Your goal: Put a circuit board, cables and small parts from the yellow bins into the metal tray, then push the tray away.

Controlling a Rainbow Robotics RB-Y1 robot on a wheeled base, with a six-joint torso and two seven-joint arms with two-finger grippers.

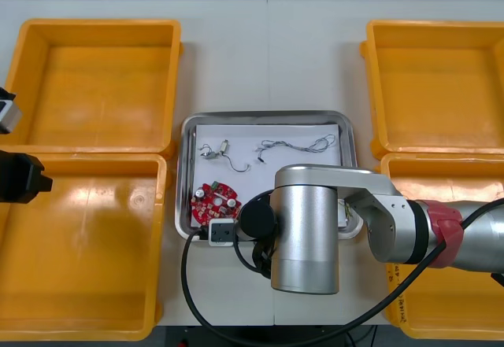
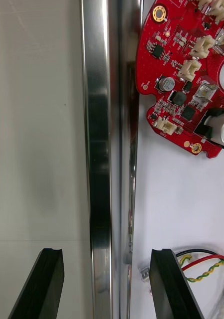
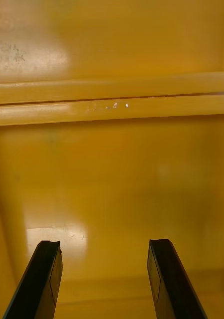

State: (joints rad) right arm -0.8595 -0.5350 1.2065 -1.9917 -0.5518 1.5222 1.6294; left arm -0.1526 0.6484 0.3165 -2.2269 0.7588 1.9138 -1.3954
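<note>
Desk (image 1: 268, 48) with four yellow bins (image 1: 94, 87), left gripper (image 3: 104, 244) spread wide over a left one. Metal tray (image 1: 268, 116) between them – right gripper (image 2: 106, 254) fingers apart, straddling its near rim. Inside sit the round red circuit board (image 2: 186, 75) and a red and yellow cable (image 2: 206, 261)

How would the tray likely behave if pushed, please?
The tray looks stiff and shiny, so it should slide on the table. Low and wide, it probably won't tip. The open right gripper straddles its rim and may slip; the left gripper hovers over a bin.
</note>
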